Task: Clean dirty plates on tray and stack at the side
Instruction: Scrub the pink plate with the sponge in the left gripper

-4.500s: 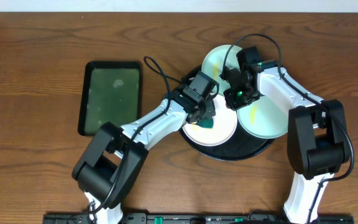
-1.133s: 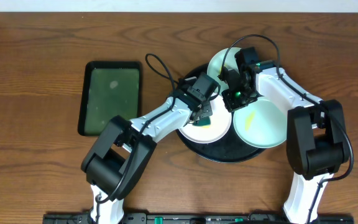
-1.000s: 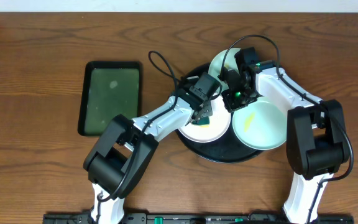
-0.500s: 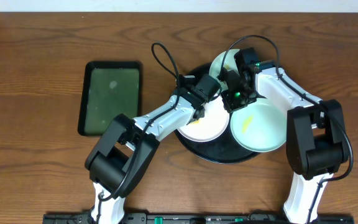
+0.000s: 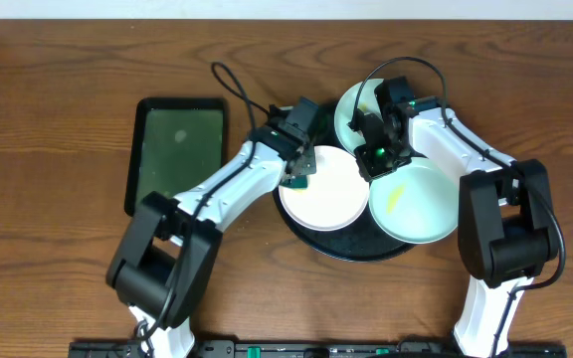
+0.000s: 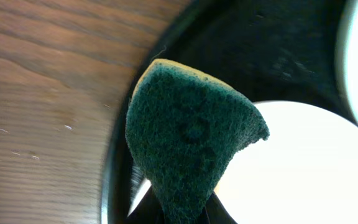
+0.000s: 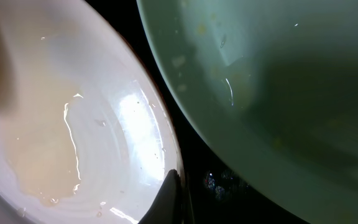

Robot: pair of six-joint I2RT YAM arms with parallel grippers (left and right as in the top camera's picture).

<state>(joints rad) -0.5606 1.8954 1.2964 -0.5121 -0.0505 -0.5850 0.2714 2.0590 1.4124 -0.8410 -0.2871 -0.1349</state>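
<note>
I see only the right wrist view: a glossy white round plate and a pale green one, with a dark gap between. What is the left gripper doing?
Observer: The left gripper is shut on a dark green sponge with a yellow back, at the white plate's left edge.
Operator: How many plates are there in all?
Observer: Three; the third pale green plate sits at the far edge of the large round black tray.
Operator: Is any dirt visible?
Observer: A yellow smear shows on the nearer pale green plate, right of the white one.

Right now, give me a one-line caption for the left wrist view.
Left gripper pinches a green sponge over the black tray edge, white plate beside it.
</note>
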